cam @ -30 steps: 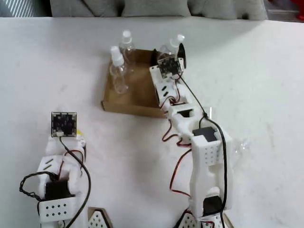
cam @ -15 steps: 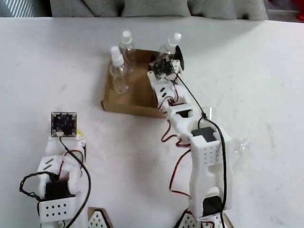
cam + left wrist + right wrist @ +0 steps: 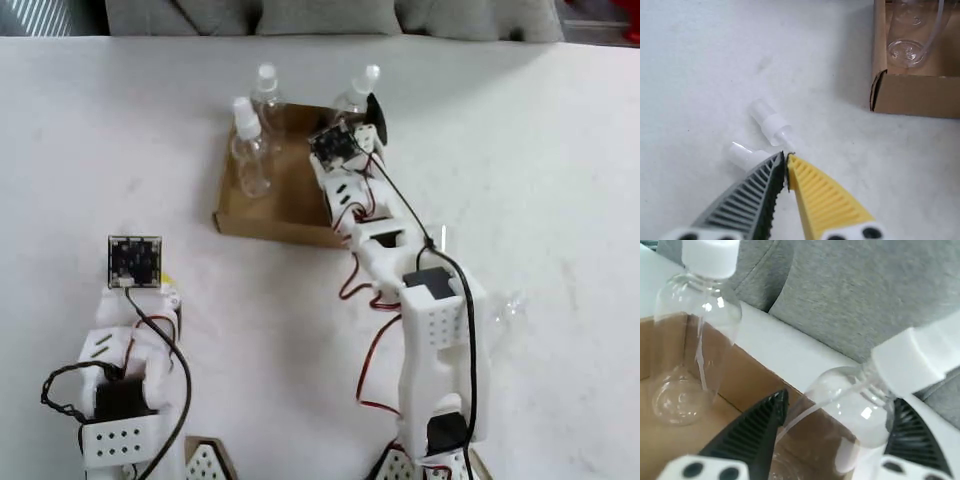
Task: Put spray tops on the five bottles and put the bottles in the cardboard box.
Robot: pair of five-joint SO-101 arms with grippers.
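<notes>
My right gripper (image 3: pixel 840 400) is shut on a clear bottle (image 3: pixel 850 412) with a white spray top (image 3: pixel 912 362), held tilted over the far right corner of the cardboard box (image 3: pixel 290 190). In the high view that bottle (image 3: pixel 355 98) leans beside the right gripper (image 3: pixel 358 115). Two capped bottles stand in the box's far left part, one nearer (image 3: pixel 250 150) and one farther (image 3: pixel 266 95). My left gripper (image 3: pixel 786 159) is shut, its tips above the table near two loose spray tops, one (image 3: pixel 771 124) farther and one (image 3: pixel 742 152) beside the grey finger.
A clear bottle (image 3: pixel 510 315) lies on the table to the right of the right arm (image 3: pixel 430 320), partly hidden by it. The left arm (image 3: pixel 130 330) sits near the front left. A grey sofa (image 3: pixel 850 285) runs behind the table's far edge.
The right wrist has turned and shifted slightly left, tipping the held bottle a little toward the box. The left arm has not moved.
</notes>
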